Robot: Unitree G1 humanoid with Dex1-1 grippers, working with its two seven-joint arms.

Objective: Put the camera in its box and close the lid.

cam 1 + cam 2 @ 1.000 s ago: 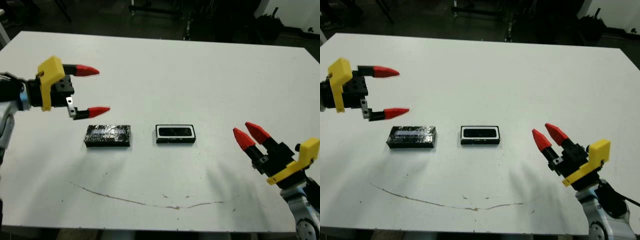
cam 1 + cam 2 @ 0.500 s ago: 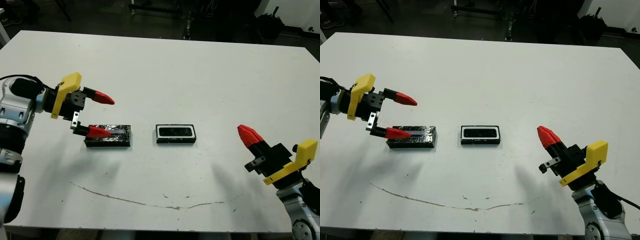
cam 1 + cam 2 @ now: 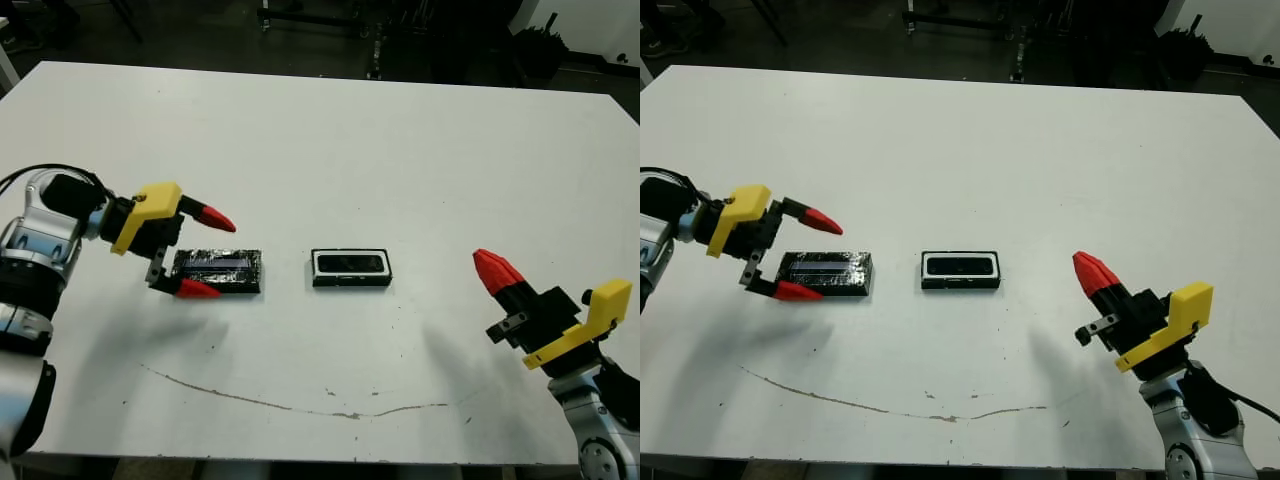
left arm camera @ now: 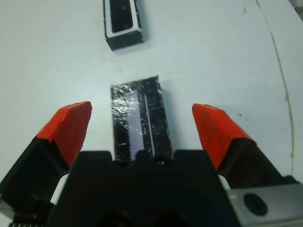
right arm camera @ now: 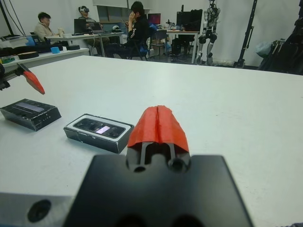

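The left gripper (image 3: 195, 252) hangs wide open at the left end of the lid (image 3: 217, 271), one red finger beyond the lid's far long edge and the other at its near long edge, so the panel lies straight ahead of it, inside the span of the jaws; nothing is held. The lid lies flat with its long axis parallel to the table's (image 3: 330, 140) near edge, toward the left of the table's middle, and the wrist view shows that axis running straight away between the two fingers. Just beside it, to the right and apart from it, sits the box (image 3: 351, 267), aligned the same way, with the camera (image 3: 351, 263) already lying in its white lining. The left arm is plainly the nearer one; the right gripper (image 3: 492, 270) hovers well apart toward the near right corner, fingers pressed together and empty. Nothing stands between lid and box, so the carry across looks unobstructed.
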